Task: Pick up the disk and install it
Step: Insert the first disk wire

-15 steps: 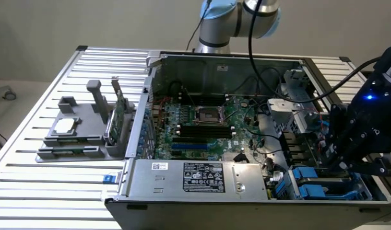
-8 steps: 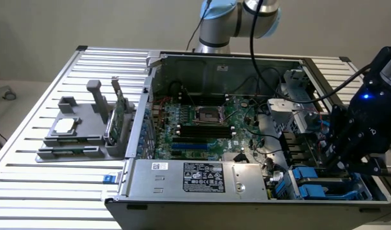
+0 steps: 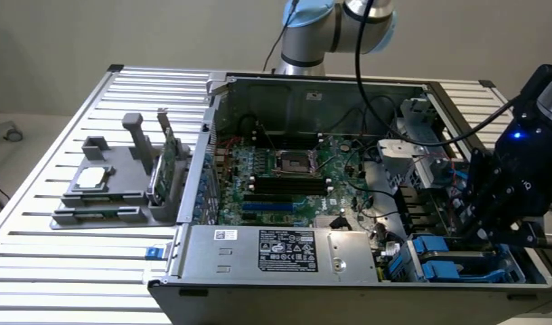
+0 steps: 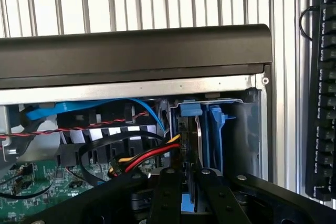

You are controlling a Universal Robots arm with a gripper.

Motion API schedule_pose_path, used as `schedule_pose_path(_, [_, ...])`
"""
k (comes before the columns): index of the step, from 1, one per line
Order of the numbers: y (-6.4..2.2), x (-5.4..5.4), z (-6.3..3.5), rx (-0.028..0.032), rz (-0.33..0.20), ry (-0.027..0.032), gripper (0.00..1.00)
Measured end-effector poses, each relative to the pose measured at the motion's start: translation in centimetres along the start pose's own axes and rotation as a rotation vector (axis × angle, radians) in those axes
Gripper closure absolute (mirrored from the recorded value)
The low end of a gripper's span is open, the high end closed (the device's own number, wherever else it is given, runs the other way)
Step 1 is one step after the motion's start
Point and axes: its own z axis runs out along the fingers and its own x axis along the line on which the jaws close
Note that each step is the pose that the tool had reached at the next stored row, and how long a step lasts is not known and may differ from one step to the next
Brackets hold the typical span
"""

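The disk stands on edge in the drive bay at the open computer case's near corner, on the exterior view's right. I see its thin silver-grey edge between blue carrier rails. My gripper reaches down over the bay, and its two black fingers press close on either side of the disk's edge. In the exterior view the black gripper body hangs over the blue carriers and hides the disk.
Red, yellow and black power cables and a blue data cable lie right beside the bay. The case wall borders it. The motherboard and power supply fill the case; a grey fixture stands outside.
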Motion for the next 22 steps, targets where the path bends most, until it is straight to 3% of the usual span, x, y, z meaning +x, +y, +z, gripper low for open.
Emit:
schedule_pose_path(9, [0.07, 0.33, -0.01, 0.0059, 0.013, -0.0196, 0.83])
schedule_pose_path(13, [0.21, 0.51, -0.02, 0.0159, 0.016, -0.0272, 0.83])
schedule_pose_path(22, [0.43, 0.74, 0.1, 0.0268, 0.024, -0.0304, 0.83])
